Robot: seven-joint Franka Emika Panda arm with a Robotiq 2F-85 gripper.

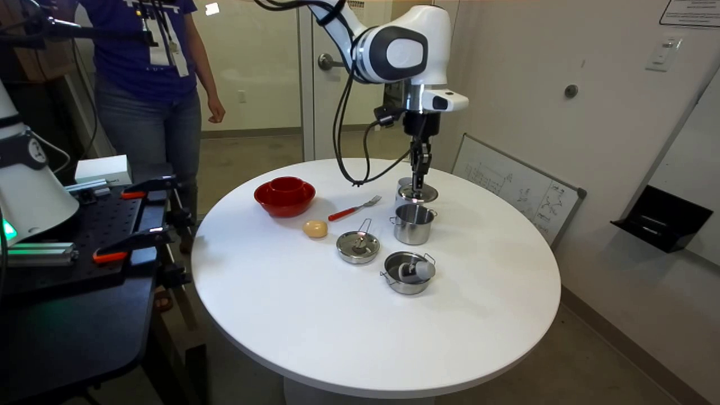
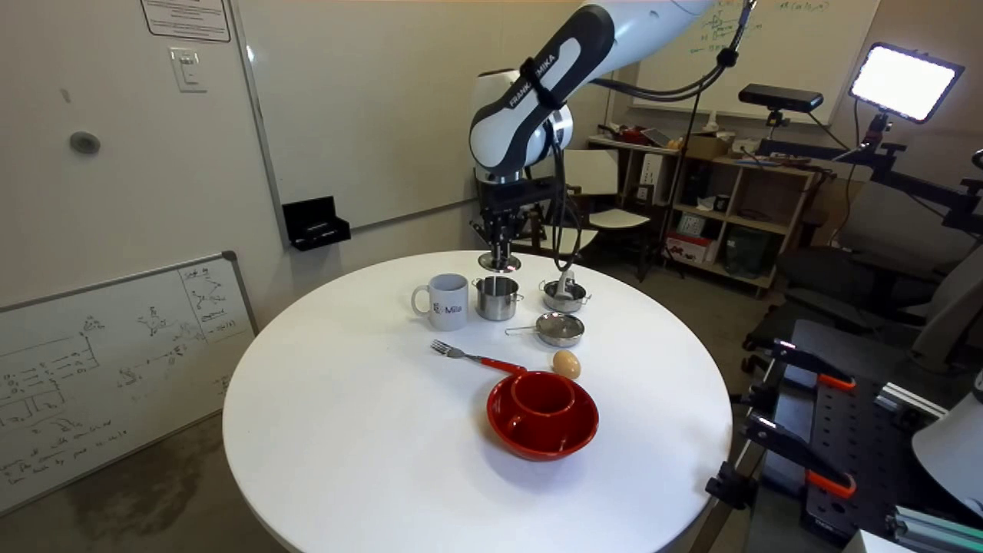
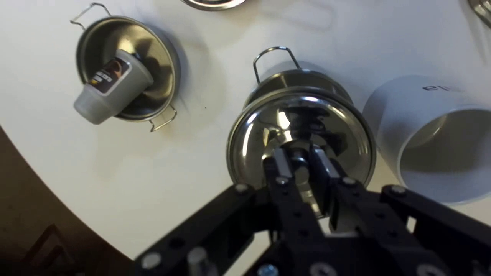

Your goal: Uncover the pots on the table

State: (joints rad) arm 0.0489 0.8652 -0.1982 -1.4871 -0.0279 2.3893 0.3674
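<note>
My gripper (image 3: 298, 151) is shut on the knob of a shiny round lid (image 3: 264, 115) and holds it above the tall steel pot. The lid also shows in both exterior views (image 1: 422, 194) (image 2: 499, 264). The tall pot (image 1: 413, 228) stands on the white table (image 1: 315, 320); in the wrist view the lid hides most of it. A lower open pot (image 1: 402, 287) holds a small grey container (image 3: 126, 88). A shallow steel pan (image 2: 560, 330) with a long wire handle stands nearby; I cannot tell whether a lid covers it.
A white cup (image 2: 448, 303) stands close beside the tall pot. A red-handled fork (image 1: 343, 214), a tan egg-like object (image 2: 567, 365) and a red bowl (image 2: 541, 449) with a red cup inside lie on the robot's side. A person (image 1: 152, 84) stands behind.
</note>
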